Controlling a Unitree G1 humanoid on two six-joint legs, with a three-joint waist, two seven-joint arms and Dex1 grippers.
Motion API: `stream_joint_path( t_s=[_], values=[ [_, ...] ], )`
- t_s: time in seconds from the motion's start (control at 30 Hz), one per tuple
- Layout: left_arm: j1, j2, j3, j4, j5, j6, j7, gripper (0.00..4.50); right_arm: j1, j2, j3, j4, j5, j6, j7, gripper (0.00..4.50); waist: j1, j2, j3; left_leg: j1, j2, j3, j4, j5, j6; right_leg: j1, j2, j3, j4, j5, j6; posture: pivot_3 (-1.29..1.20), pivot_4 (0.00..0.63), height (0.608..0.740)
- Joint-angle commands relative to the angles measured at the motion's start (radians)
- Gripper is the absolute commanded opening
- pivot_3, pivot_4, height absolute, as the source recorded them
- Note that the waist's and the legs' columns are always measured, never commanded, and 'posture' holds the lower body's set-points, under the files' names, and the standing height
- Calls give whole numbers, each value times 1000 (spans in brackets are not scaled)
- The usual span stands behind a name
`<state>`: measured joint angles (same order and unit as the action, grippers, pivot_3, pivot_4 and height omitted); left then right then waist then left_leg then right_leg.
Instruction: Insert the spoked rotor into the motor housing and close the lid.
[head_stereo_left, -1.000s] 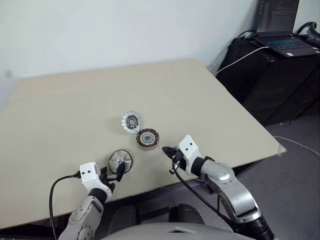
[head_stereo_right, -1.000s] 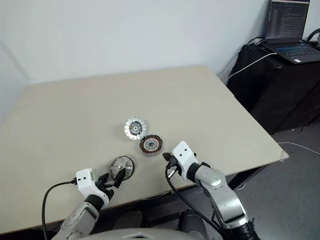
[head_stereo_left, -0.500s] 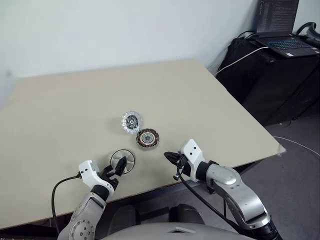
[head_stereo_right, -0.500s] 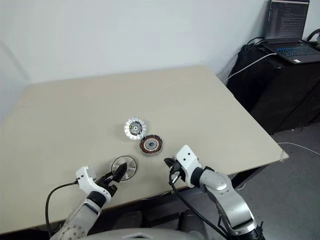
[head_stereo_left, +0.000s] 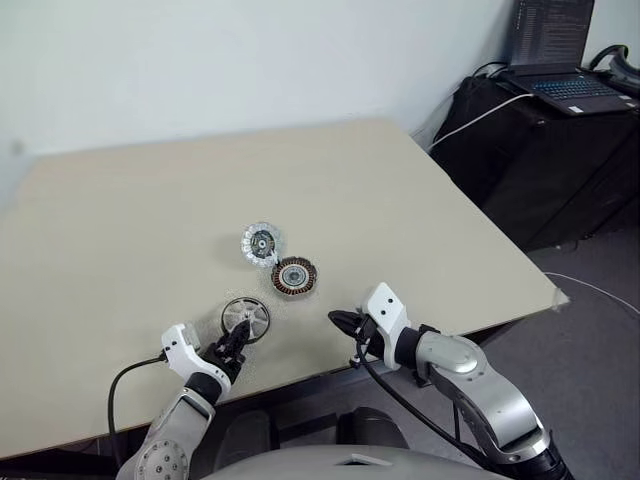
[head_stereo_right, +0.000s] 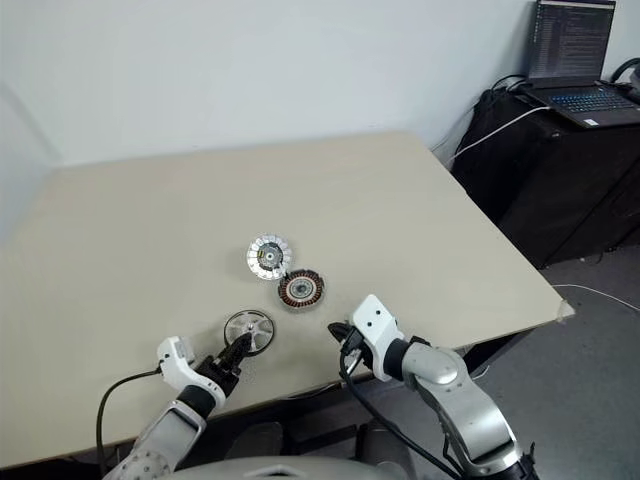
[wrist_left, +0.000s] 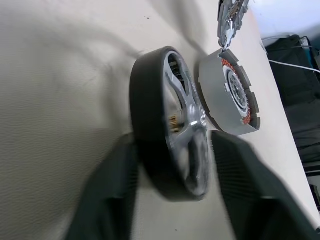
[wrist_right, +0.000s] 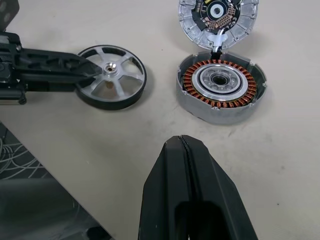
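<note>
The spoked rotor (head_stereo_left: 245, 318), a black-rimmed wheel with silver spokes, lies flat near the table's front edge. My left gripper (head_stereo_left: 233, 345) is closing on its near rim. In the left wrist view the rotor (wrist_left: 175, 135) sits between the two black fingers (wrist_left: 110, 200). The motor housing (head_stereo_left: 294, 277), with its copper windings facing up, rests just behind and to the right. The shiny lid (head_stereo_left: 262, 243) lies against the housing's far edge. My right gripper (head_stereo_left: 335, 320) hovers shut over the table in front of the housing (wrist_right: 221, 87), holding nothing.
The beige table (head_stereo_left: 130, 200) ends close in front of both grippers, and its right corner (head_stereo_left: 560, 297) juts out. A black stand with an open laptop (head_stereo_left: 565, 85) is at the far right, beyond the table.
My left gripper's fingers have closed from wide open to about half open around the rotor's rim, and the wrist has rolled. The right gripper stays shut in about the same place.
</note>
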<state>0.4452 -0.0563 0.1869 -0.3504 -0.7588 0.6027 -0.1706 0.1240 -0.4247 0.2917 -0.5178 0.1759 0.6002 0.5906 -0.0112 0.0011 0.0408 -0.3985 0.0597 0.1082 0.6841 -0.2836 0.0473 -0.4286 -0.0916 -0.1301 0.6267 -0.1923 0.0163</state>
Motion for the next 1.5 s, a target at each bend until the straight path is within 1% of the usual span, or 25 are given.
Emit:
stream_joint_path(
  t_s=[0.03, 0.07, 0.17, 0.27, 0.37, 0.47, 0.6, 0.67, 0.8, 1.0, 1.3, 1.5],
  values=[
    [-20, -11, 8, 3, -6, -19, 16, 969, -7, -4, -6, -39, 20, -5, 2, 0, 2, 0, -1, 0, 0, 0, 0, 0, 0, 0, 0, 0, 0, 0, 0, 0, 0, 740],
    [-26, -17, 12, 3, -10, -35, 12, 763, -5, -5, -5, -37, 20, -5, 1, 0, 2, 0, -2, 0, 0, 0, 0, 0, 0, 1, 0, 0, 0, 0, 0, 0, 0, 740],
    [-42, -31, 17, -5, -37, -75, -22, 763, -4, -9, -4, -32, 22, -6, -3, 0, -3, 0, -2, 1, 1, 0, 0, 0, 0, 1, 0, 0, 0, 0, 0, 0, 0, 740],
    [-58, -47, 17, -17, -102, -93, -73, 763, -3, -11, -2, -29, 23, -8, -5, 0, -2, -1, -1, 1, 1, 0, 0, 0, 0, 0, 1, 0, 0, 0, 0, 0, 0, 740],
    [-82, -76, 3, -24, -231, -60, -119, 763, -2, -13, -2, -24, 21, -10, -7, 0, 1, -3, 0, 0, 1, 0, 0, 0, 0, 0, 0, 0, 0, 0, 0, 0, 0, 740],
    [-104, -87, -10, -13, -316, -55, -126, 763, 0, -15, -4, -22, 21, -11, -8, 0, 1, -3, 0, -1, 0, 0, 1, 0, 0, 0, -1, 0, 0, 0, 0, 0, 0, 740],
    [-157, -98, -57, 46, -362, -57, -128, 763, 1, -16, -5, -20, 19, -12, -11, 0, 2, -3, 0, -1, -1, 0, 1, 0, 0, 1, 0, 0, 0, 0, 0, 0, 0, 740],
    [-189, -104, -77, 83, -368, -71, -128, 763, 2, -17, -5, -21, 20, -12, -12, 0, 1, -4, -1, -1, -1, 0, 1, 0, 1, 1, 1, 0, 0, 0, 0, 0, 0, 740],
    [-276, -111, -107, 190, -330, -111, -103, 763, 0, -19, -3, -19, 14, -13, -16, 0, 1, -4, -1, 0, -1, -1, 3, 0, 1, 2, 1, 0, 0, 0, 0, 0, 0, 740],
    [-370, -118, -122, 307, -308, -161, -107, 763, 5, -22, -2, -24, 11, -16, -22, 0, 0, -4, -1, -1, -1, -1, 3, 1, 2, 1, 3, 1, 1, 1, 1, 0, 0, 740],
    [-425, -126, -130, 422, -290, -184, -116, 763, 8, -22, -2, -31, 9, -16, -33, 0, 1, -5, -2, -1, -1, -1, 4, 1, 2, 1, 3, 2, 1, 1, 1, 0, 0, 740],
    [-446, -133, -130, 466, -285, -187, -125, 763, 5, -24, 0, -34, 6, -14, -36, 0, 1, -5, -2, -1, -1, -1, 4, 1, 3, 1, 3, 2, 1, 1, 1, 0, 0, 740]
  ],
)
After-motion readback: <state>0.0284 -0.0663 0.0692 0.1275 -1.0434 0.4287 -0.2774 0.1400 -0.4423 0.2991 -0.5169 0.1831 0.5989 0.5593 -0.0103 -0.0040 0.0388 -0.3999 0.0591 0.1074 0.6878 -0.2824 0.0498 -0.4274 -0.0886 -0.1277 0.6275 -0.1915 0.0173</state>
